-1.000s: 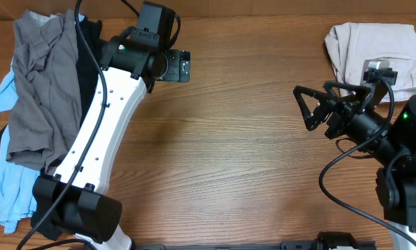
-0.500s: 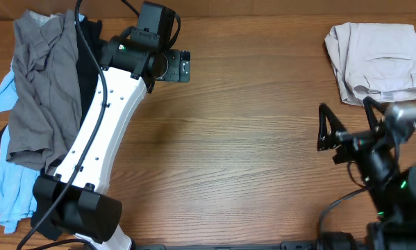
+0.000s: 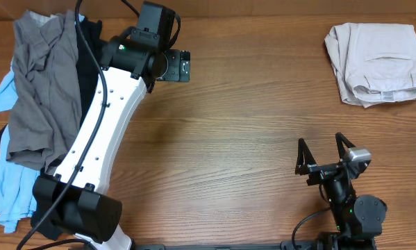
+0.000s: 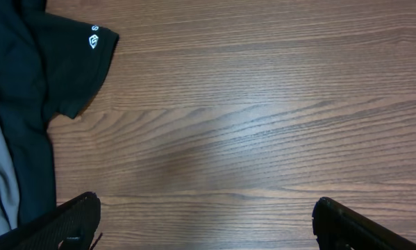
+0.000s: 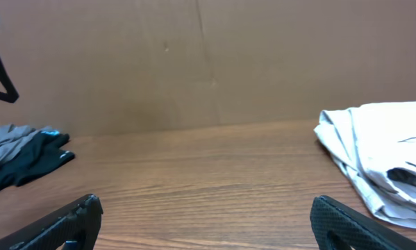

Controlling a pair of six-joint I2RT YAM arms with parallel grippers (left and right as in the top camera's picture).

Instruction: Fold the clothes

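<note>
The folded beige shorts (image 3: 378, 62) lie at the table's far right corner; they also show in the right wrist view (image 5: 381, 153). A pile of clothes lies at the left: a grey garment (image 3: 41, 83), a black one (image 3: 89, 48) and a light-blue one (image 3: 3, 187). My left gripper (image 3: 182, 67) is open and empty over bare wood just right of the pile. In the left wrist view its jaws (image 4: 208, 222) are wide apart, with the black garment's sleeve (image 4: 55, 62) to the left. My right gripper (image 3: 323, 154) is open and empty over the middle of the table's right side, a little in front of the shorts; its jaws (image 5: 208, 222) are wide apart.
The wooden table (image 3: 249, 125) runs between the pile and the shorts. My white left arm (image 3: 103, 132) lies along the pile's right edge. A brown cardboard wall (image 5: 194, 62) stands behind the table.
My right arm has pulled back from beside the shorts to the middle of the table's right side, gripper still open. The shorts stay folded in place. The left arm has not moved.
</note>
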